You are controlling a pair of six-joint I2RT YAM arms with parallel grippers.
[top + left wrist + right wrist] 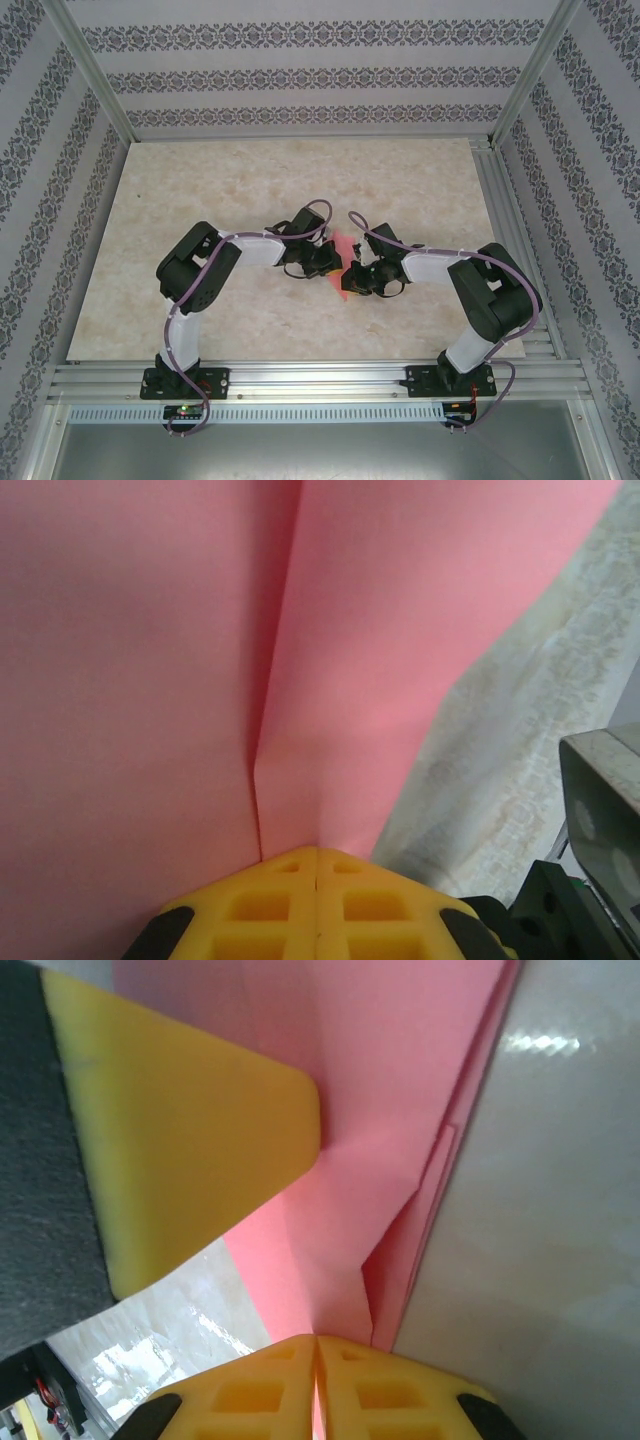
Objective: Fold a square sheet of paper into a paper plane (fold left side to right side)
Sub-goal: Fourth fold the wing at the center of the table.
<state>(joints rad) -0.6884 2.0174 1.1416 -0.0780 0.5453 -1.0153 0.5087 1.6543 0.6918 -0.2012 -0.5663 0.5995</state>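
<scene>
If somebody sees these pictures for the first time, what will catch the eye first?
The pink paper draws the eye first, at the middle of the table, where the left gripper and the right gripper meet. In each wrist view yellow fingertips are shut on the paper's edge. In the left wrist view a crease runs up the paper from them.

Bright, even light; wrist close-ups perhaps slightly soft.
</scene>
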